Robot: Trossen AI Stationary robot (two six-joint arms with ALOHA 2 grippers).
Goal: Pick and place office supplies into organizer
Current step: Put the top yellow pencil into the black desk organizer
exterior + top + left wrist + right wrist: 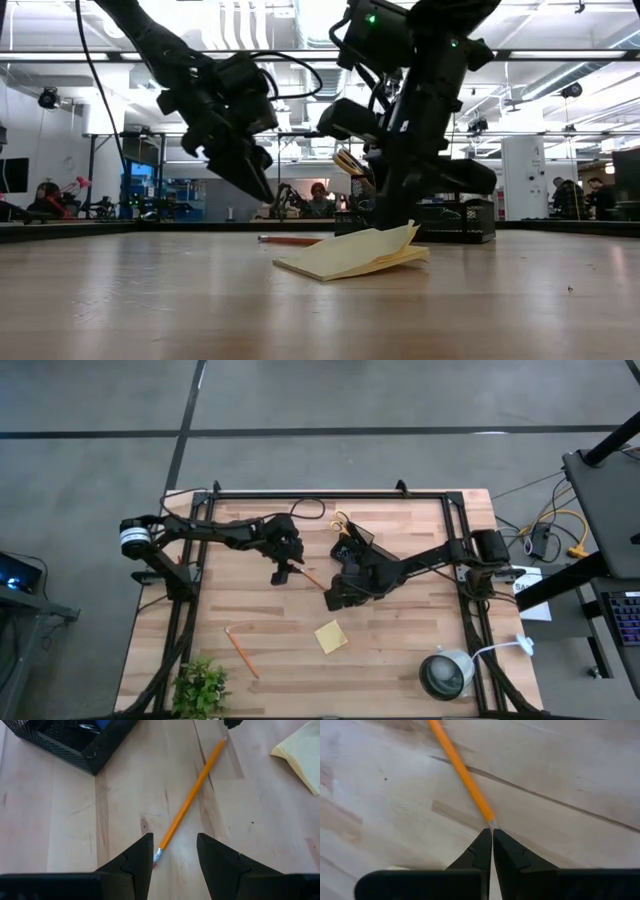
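An orange pencil [311,579] lies flat on the table between my two grippers. My left gripper [174,851] is part open, its fingers hovering above the pencil's eraser end [158,854]. My right gripper [492,836] is shut at the pencil's sharpened point [491,824]. The black organizer [356,542], with the yellow-handled scissors [341,520] standing in it, sits just beyond the right gripper. The yellow sticky-note pad [331,636] and a second pencil [240,652] lie nearer the table's near edge. My right gripper's shut fingertips [484,842] come down slanting onto the pencil's sharpened point [491,824], which meets the seam between them. Whether the point is pinched or only touched, I cannot tell. The pencil lies flat on the table.
A grey-white lamp [447,672] stands at the near right corner and a green plant [200,688] at the near left. In the low view the sticky-note pad [352,254] hides the right gripper's tips. Bare wood lies between the pad and the second pencil.
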